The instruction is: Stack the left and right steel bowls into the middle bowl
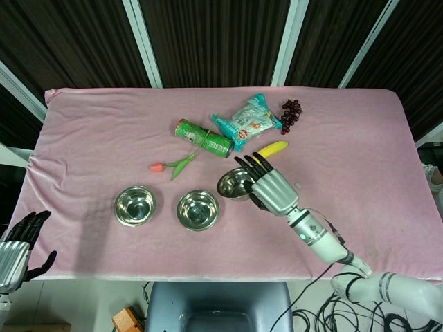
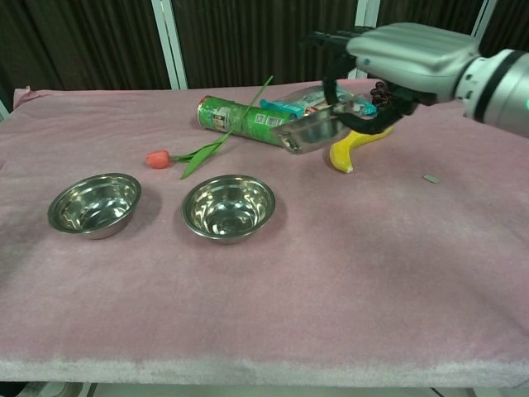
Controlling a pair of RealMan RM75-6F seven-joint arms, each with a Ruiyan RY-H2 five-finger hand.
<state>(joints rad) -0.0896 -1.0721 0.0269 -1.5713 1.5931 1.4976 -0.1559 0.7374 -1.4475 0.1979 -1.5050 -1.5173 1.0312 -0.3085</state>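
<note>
My right hand (image 1: 271,189) (image 2: 395,59) holds a steel bowl (image 1: 233,184) (image 2: 314,132) by its rim, lifted above the cloth and tilted, up and to the right of the middle bowl (image 1: 198,209) (image 2: 228,207). The left bowl (image 1: 135,205) (image 2: 93,203) sits on the pink cloth beside the middle one. My left hand (image 1: 19,245) hangs off the table's front left corner with fingers spread and nothing in it; the chest view does not show it.
Behind the bowls lie a tulip (image 1: 173,164) (image 2: 192,152), a green can (image 1: 203,138) (image 2: 246,120), a snack bag (image 1: 247,120), a banana (image 1: 275,148) (image 2: 348,147) and dark grapes (image 1: 291,114). A small scrap (image 2: 431,178) lies on the cloth at right.
</note>
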